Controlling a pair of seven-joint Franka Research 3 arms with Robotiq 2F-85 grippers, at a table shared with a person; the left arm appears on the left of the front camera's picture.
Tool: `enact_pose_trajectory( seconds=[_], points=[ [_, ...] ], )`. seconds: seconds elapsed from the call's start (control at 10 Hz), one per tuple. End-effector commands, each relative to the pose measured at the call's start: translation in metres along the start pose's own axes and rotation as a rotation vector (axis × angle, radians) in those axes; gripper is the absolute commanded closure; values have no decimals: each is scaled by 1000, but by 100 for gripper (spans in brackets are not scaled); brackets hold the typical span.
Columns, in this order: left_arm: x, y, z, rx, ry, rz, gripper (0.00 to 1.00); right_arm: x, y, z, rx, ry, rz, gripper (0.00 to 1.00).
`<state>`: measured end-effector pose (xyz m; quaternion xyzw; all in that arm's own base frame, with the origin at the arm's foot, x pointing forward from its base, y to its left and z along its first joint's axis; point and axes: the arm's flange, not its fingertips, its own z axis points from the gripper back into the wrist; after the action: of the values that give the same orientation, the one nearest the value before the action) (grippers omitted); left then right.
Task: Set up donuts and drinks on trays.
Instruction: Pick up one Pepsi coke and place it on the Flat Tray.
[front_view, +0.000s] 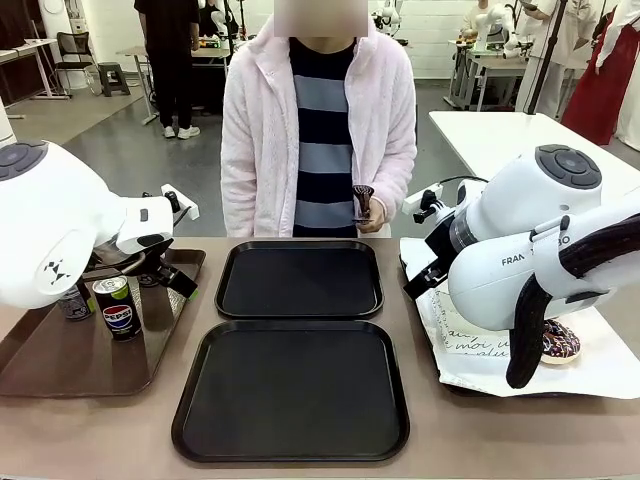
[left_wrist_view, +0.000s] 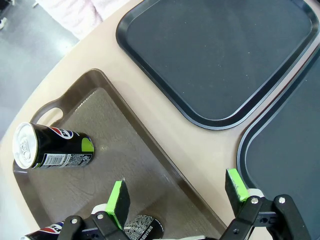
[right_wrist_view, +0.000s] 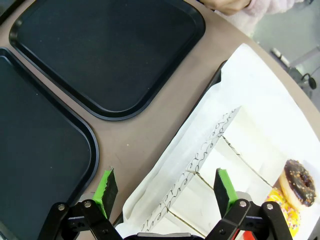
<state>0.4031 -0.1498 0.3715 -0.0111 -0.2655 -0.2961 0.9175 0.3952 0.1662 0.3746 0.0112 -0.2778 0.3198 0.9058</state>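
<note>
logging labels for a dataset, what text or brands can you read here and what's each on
"pepsi": on the Pepsi can standing on the brown tray.
"FRAN": on the right arm; the rest of the word is hidden.
Script print on the white paper holders: too blurred to read.
Fine print on the can by the tray handle: too small to read.
</note>
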Motion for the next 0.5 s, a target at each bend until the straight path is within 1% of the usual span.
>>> enact_pose_trajectory(
  seconds=[0.0,0.1,0.2,0.3,0.4],
  points=[
    [0,0,0,0,0,0,0,0,0,0,0,0,0,0],
    [1,-6,23,10,9,-40,0,0,5,27,-16,-17,-1,0],
    [0,-13,51,7,14,-56,0,-1,11,56,-7,-5,-6,0],
    [-3,-19,79,-43,59,-69,0,-7,17,85,-16,44,-15,0],
    [-18,-29,99,-85,143,-95,0,-22,26,106,-25,129,-21,0]
  ],
)
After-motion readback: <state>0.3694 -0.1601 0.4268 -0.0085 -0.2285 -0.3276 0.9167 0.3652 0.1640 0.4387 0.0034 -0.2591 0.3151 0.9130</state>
